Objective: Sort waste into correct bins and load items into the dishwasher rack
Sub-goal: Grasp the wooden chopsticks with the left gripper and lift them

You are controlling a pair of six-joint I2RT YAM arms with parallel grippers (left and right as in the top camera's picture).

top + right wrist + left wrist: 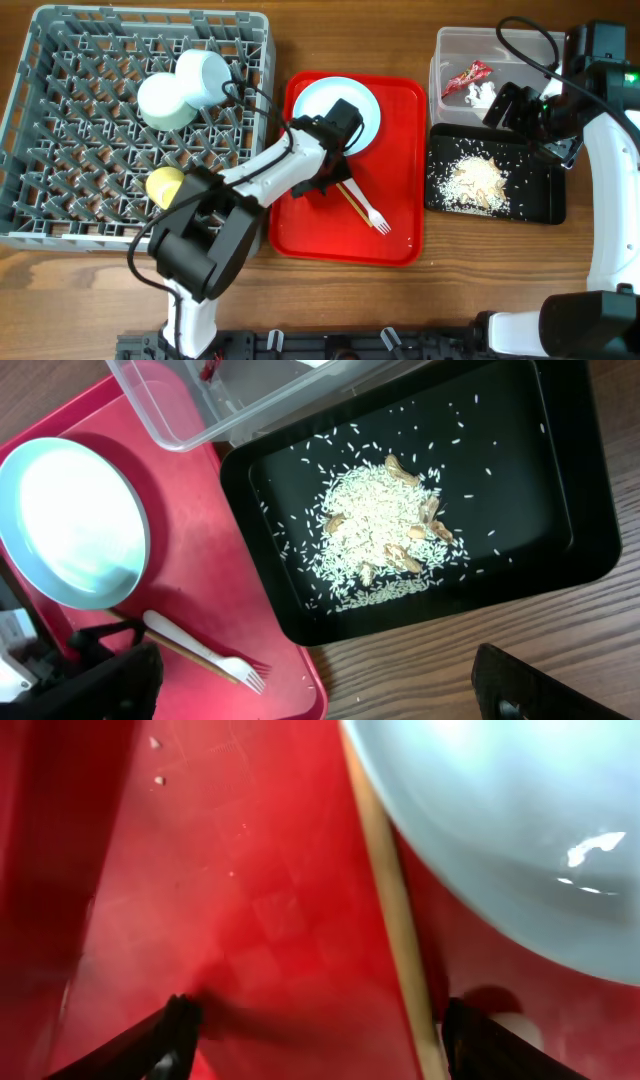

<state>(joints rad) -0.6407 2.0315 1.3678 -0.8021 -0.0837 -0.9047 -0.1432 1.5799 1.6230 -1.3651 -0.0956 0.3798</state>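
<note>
The pale blue plate (340, 108) lies on the red serving tray (400, 150). A wooden chopstick (355, 205) and a white fork (376, 219) lie beside it. My left gripper (335, 180) is open and low on the tray. In the left wrist view (320, 1030) its fingers straddle the chopstick (395, 910), which sits near the right finger, below the plate (510, 820). My right gripper (510, 108) is open and empty above the clear tub (445, 45) and the black tray (545, 205). The tub holds the red wrapper (467, 78) and white tissue (483, 95). Rice scraps (478, 180) lie in the black tray.
The grey dishwasher rack (60, 60) holds a pale bowl (165, 100), a white cup-like piece (205, 75) and a yellow-green bowl (165, 185). The right wrist view shows the plate (75, 525), fork (200, 650), rice (385, 540) and bare wood table (450, 660).
</note>
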